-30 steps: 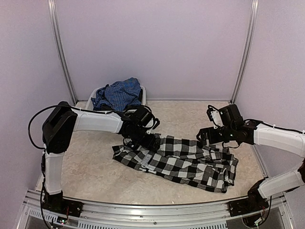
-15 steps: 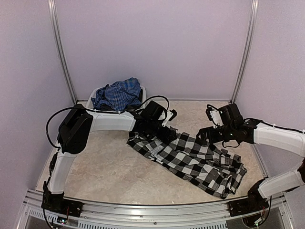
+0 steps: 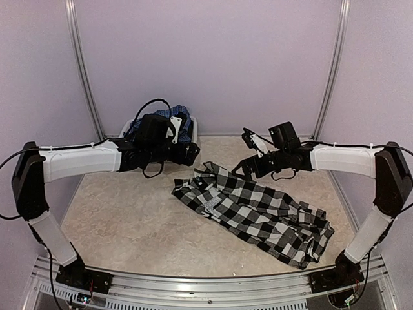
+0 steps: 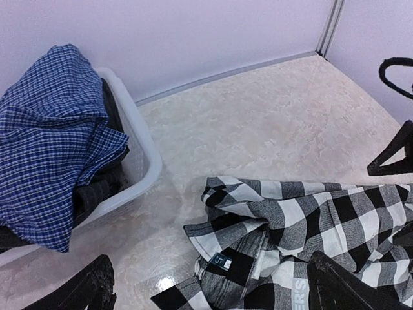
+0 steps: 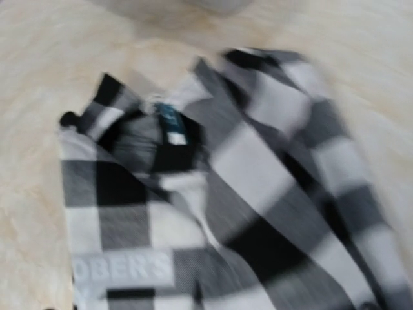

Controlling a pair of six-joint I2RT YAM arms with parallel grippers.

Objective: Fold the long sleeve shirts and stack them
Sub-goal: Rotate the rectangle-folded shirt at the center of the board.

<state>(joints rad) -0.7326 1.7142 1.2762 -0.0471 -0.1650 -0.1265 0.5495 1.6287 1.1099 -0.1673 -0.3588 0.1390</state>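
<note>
The black-and-white checked shirt (image 3: 258, 216) lies crumpled on the table, running from its collar at the centre to the front right. Its collar label and white block letters show in the left wrist view (image 4: 303, 219) and, blurred, in the right wrist view (image 5: 213, 194). The blue fine-checked shirt (image 3: 161, 119) is heaped in the white basket (image 3: 193, 126) at the back left, and shows in the left wrist view (image 4: 45, 142). My left gripper (image 3: 187, 153) is open and empty, between the basket and the collar. My right gripper (image 3: 240, 169) hovers over the shirt's far edge with its fingers (image 4: 392, 157) apart, holding nothing.
The basket's rim (image 4: 145, 161) stands close to the left of the shirt collar. Bare table (image 3: 122, 219) lies to the front left. The enclosure walls and metal posts (image 3: 326, 77) close the back and sides.
My left gripper has let go of the shirt's collar end and pulled back left toward the basket. My right gripper has left the shirt's right part and moved left. The shirt was dragged rightward first.
</note>
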